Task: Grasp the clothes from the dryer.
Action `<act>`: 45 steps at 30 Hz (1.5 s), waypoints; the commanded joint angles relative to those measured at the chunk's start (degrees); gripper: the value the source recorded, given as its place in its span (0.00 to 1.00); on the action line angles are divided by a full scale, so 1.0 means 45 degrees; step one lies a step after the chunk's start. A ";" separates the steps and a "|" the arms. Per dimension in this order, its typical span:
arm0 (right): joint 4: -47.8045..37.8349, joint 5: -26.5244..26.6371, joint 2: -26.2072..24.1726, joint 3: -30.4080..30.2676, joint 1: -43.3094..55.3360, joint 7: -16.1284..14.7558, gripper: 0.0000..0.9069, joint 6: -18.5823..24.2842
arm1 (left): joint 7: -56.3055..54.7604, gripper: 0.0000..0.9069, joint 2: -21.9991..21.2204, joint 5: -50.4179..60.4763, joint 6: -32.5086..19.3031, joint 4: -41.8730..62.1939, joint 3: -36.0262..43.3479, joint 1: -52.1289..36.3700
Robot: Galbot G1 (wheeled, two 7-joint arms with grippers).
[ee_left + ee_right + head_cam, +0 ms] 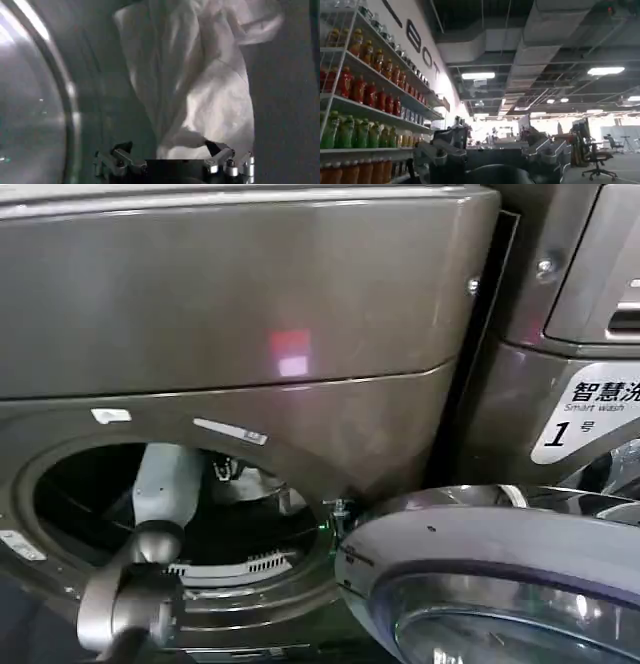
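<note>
Already the left end effector (172,159) is reaching deep inside the dryer (250,414), its fingers spread wide and gripping nothing, with the clothes (200,85) lying just ahead and touching one fingertip; closing and withdrawing are remaining. Right end effector (490,157) is idling, pointing elsewhere.

A second machine (560,384) with a "Smart wash" sticker (590,419) — and shelves of bottled drinks (365,95).

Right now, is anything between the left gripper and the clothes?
Nothing: in the left wrist view the open left gripper sits right at the clothes, fabric reaching down between its fingers.
</note>
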 commanded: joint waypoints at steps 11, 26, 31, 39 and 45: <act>-0.0007 0.0003 -0.0027 -0.0171 0.0031 0.0002 1.00 0.0016 | -0.0772 1.00 0.0055 -0.2521 -0.1011 0.1737 0.0597 -0.0002; -0.0024 0.0061 -0.0123 -0.0036 -0.0093 -0.0002 1.00 0.0004 | -0.0241 0.00 0.0339 -0.4389 -0.1367 0.1381 0.1289 0.0422; 0.0084 0.0358 -0.0082 -0.0042 -0.0094 0.0035 1.00 -0.0519 | -0.0540 0.00 0.0410 -0.4339 -0.1347 0.1181 0.1282 0.0459; 0.0352 0.0295 -0.0104 -0.0299 0.0106 -0.0004 1.00 -0.0889 | -0.0599 0.00 0.0401 -0.4148 -0.0903 0.0080 0.1087 0.0514; 0.0532 0.0358 0.0011 -0.0335 0.0120 -0.0192 1.00 -0.0766 | -0.1116 0.00 0.0283 -0.3360 0.0680 -0.0982 0.0914 0.0632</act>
